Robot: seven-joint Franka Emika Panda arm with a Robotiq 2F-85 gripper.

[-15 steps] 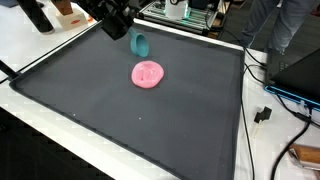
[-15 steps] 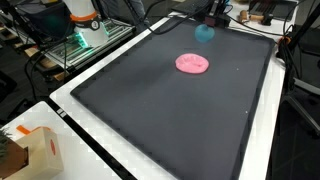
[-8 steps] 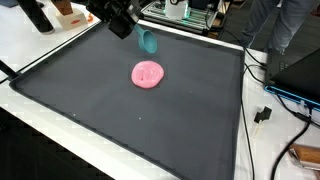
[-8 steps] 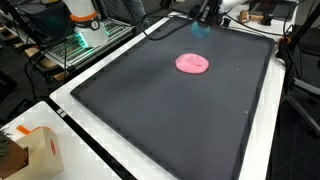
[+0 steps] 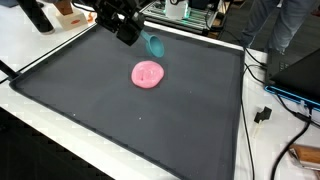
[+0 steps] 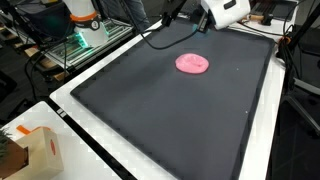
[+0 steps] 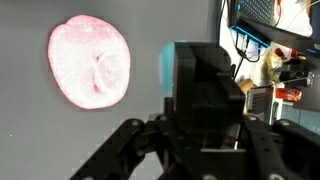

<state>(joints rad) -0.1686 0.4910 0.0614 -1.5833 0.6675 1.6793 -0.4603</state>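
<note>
Teal cup (image 5: 154,45) is clamped in the tool (image 5: 144,37), tilted, airborne over the black mat's (image 5: 120,120) 12 o'clock edge; looks like mid-carry. Cup sticks out at the tool's 4 o'clock, pink doughy lump (image 5: 148,73) flat on the mat at the cup's 6 o'clock. Next move calls for levelling before any set-down.

The gripper (image 5: 138,36) is all matte black and chunky, up in the upper left of an exterior view. In the wrist view it's a boxy black block mid-frame, with angled linkage bars (image 7: 140,145) along the bottom. The arm link (image 6: 226,10) at upper right is glossy white, with a thin black cable (image 6: 158,38) hanging off it.
</note>
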